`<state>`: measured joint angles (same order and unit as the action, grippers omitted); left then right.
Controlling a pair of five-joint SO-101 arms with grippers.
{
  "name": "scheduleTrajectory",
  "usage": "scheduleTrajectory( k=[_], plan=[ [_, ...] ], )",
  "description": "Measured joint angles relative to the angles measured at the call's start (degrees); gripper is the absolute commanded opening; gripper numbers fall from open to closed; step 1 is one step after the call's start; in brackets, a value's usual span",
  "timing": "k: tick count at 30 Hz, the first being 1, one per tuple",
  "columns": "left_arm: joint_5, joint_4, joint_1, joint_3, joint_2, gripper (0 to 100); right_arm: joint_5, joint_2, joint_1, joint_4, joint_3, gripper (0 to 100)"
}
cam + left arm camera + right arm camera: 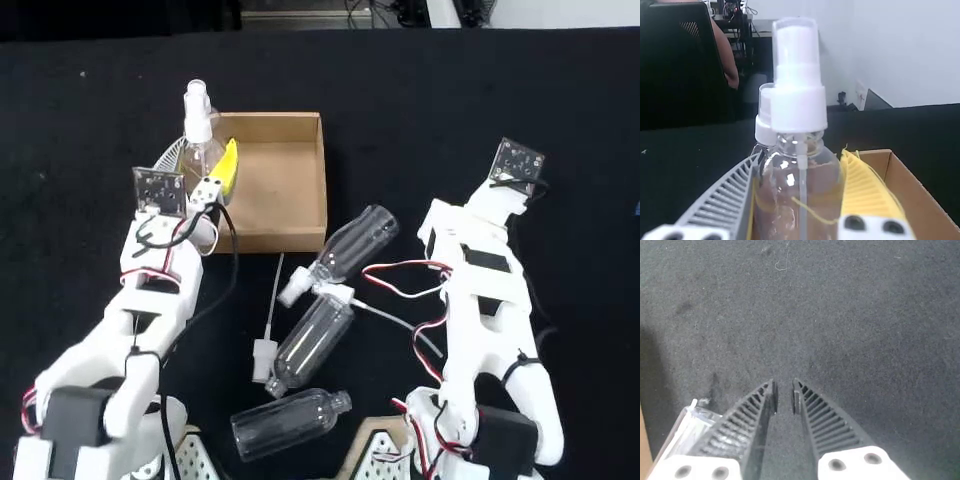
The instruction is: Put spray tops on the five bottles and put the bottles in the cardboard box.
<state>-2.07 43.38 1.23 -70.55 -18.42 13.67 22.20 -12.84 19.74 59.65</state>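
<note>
Because the clear plastic bottle (790, 200) is probably light, thin-walled and slick, we judge the body just below the shoulder the safest hold. The left claw (205, 155) grips it there, upright with its spray top (799, 90) on, at the left wall of the cardboard box (322, 180) in the upper left of the high view. The box floor looks bare, and the right claw (783, 390), fingers a sliver apart and holding nothing, hangs over the black surface (865, 315).

Second spray-topped bottle (764, 116) mostly behind the gripped bottle (797, 172), both bases past the frame edge
</note>
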Motion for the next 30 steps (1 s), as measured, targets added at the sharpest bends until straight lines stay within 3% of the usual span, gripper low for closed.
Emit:
scheduleTrajectory(
  k=[6, 12, 30],
  plan=[
    [0.0, 1.32, 0.0, 0.97, 2.73, 3, 0.0, 0.0, 0.0, 0.0, 0.0, 3.9],
    [0.0, 11.52, -1.76, 0.97, 6.59, 3, 0.0, 0.0, 0.0, 0.0, 0.0, 3.9],
    [0.0, 29.89, -1.67, 5.63, 29.89, 3, 0.0, 0.0, 0.0, 0.0, 0.0, 3.9]
  ],
)
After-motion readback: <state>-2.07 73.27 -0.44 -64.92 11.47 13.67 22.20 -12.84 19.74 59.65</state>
